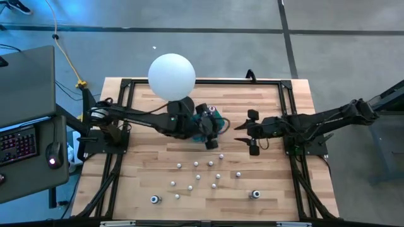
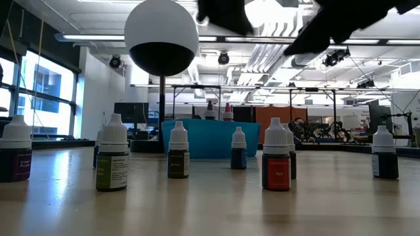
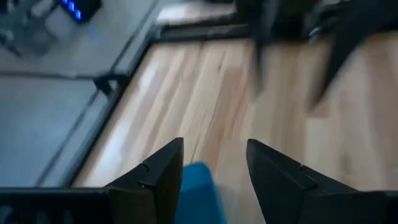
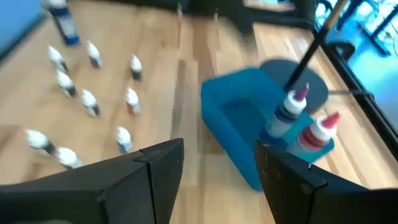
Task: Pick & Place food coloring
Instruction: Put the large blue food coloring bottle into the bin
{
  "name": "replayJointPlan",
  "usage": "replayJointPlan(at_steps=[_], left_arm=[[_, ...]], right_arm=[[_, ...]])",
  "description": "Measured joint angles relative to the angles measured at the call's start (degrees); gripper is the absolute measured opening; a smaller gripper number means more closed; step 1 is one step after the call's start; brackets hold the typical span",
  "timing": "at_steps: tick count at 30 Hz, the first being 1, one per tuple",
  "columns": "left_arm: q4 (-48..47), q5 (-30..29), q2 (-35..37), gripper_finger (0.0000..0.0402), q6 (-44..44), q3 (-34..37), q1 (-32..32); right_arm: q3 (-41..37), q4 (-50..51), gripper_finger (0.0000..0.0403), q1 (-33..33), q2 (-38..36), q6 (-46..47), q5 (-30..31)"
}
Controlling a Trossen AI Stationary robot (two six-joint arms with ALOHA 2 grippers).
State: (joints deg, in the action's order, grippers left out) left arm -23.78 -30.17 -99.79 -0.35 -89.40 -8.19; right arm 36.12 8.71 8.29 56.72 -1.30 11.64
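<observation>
Several small food coloring bottles with white caps stand loose on the near half of the table, also seen in the low view and the right wrist view. Two more, one purple-topped and one red-topped, stand inside the teal tray at the table's middle. My left gripper hovers open over the tray, whose blue edge shows between its fingers. My right gripper is open, just right of the tray and facing it, and holds nothing.
A white globe lamp on a dark stand rises just behind the tray. Two bottles lie nearer the front edge. A black frame borders the wooden table. A keyboard and mouse sit on a desk at left.
</observation>
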Motion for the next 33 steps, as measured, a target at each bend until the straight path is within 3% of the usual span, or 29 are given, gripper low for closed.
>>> replayJointPlan(at_steps=[5, 9, 11, 15, 16, 19, 22, 26, 30, 33], left_arm=[[-24.02, -1.74, -0.08, 0.0154, -0.92, -18.64, -6.8], [-42.23, -1.74, 0.27, 0.013, -8.74, -31.44, -11.63], [-50.44, -2.16, 0.11, 0.0119, -15.06, -35.14, -13.49], [-67.29, -8.46, 0.03, 0.0089, -29.86, -39.14, -16.98], [-66.6, -9.12, 0.28, 0.008, -32.04, -38.77, -17.78], [-65.14, -6.61, 4.28, 0.0056, -31.04, -34.29, -22.07], [-66.35, -9.26, 6.7, 0.0037, -36.05, -28.42, -23.94], [-65.72, -12.49, 13.59, 0.0021, -43.6, -12.45, -28.4], [-65.33, -11.49, 22.27, 0.0019, -58.48, 4.93, -29.66], [-54.64, -8.57, 28.49, 0.0018, -60.3, 17.05, -31.99]], right_arm=[[0.0, -2.73, 0.019, 0.0, 8.3, -2.45, 1.53], [0.0, -8.46, 0.019, -0.13, 15.54, -8.86, 1.71], [0.1, -11.03, 0.019, -0.63, 18.2, -9.25, 1.66], [1.87, -11.13, 0.019, -1.22, 21.0, -7.94, 1.0], [2.35, -11.04, 0.019, -1.2, 21.26, -7.83, 0.94], [4.07, -11.2, 0.019, -0.89, 21.32, -7.75, 0.14], [5.27, -11.08, 0.019, -0.57, 20.86, -7.81, -1.2], [6.51, -11.16, 0.019, -0.37, 20.8, -8.04, -1.6], [6.58, -10.43, 0.019, -0.43, 20.8, -8.16, -1.46], [6.58, -9.97, 0.019, -0.52, 20.8, -8.18, -1.3]])
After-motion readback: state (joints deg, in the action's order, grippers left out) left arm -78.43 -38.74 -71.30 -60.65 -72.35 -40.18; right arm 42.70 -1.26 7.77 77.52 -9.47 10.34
